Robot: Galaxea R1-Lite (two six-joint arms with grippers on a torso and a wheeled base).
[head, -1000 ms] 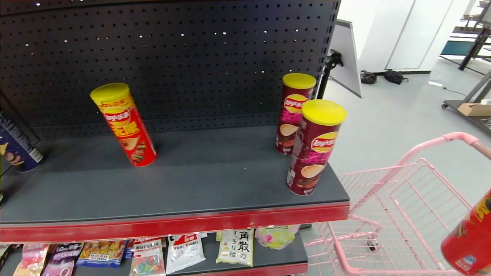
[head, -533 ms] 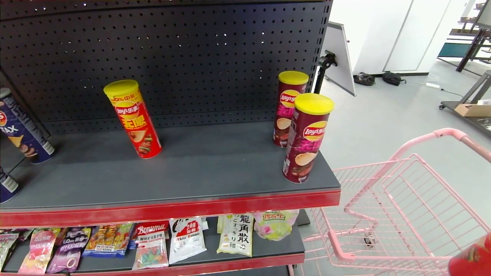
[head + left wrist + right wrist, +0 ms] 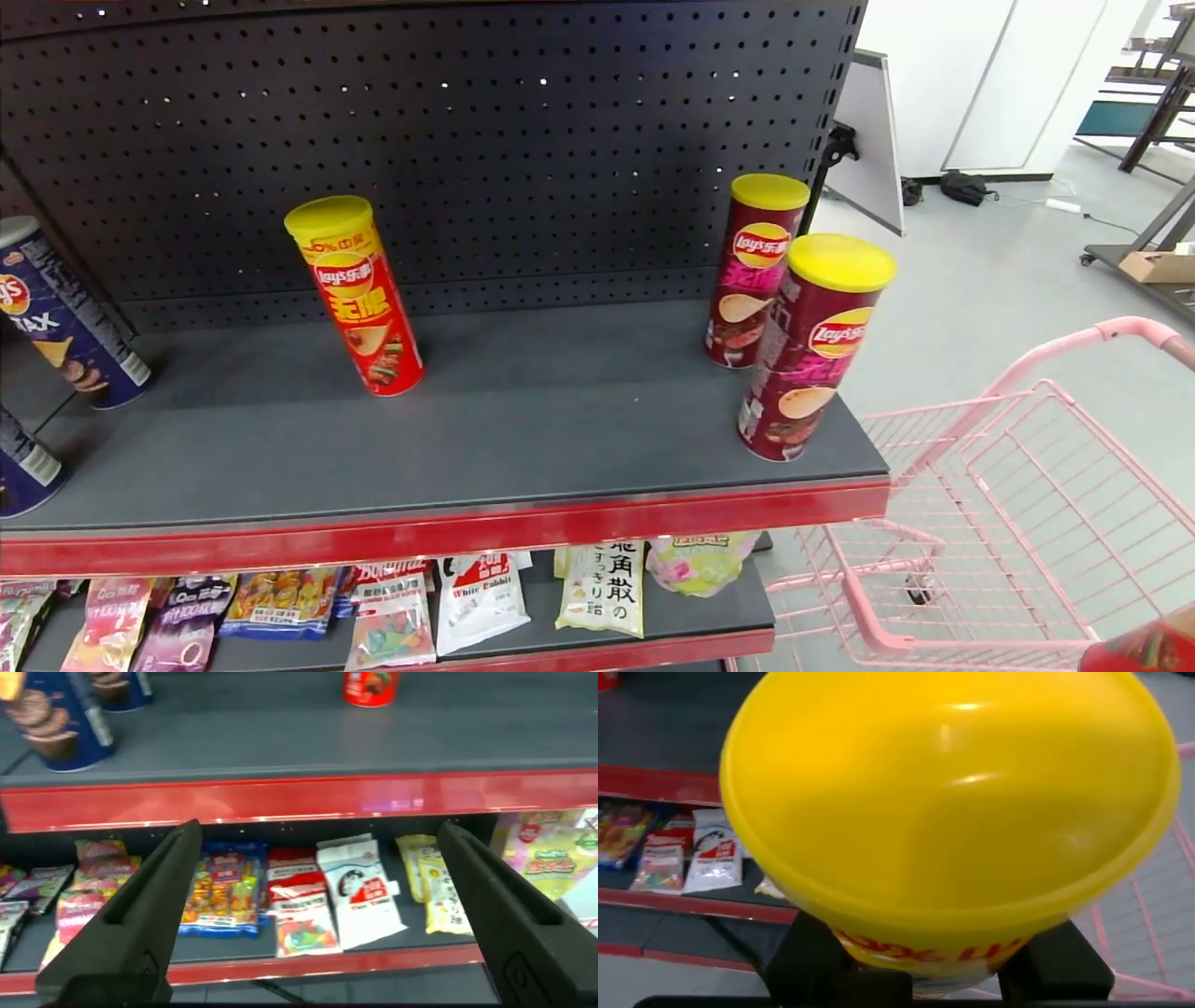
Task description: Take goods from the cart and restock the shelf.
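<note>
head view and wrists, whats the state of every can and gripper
red can: upright on shelf, lid on
back maroon can: upright, lid on
front maroon can: upright near shelf edge, lid on
blue can: upright
held can: lid on, in right gripper
right gripper: shut on held can
left gripper: open, empty

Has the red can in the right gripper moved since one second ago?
Yes. Against the pink cart, which hardly shifted in the head view, the red can has sunk toward the bottom edge.
</note>
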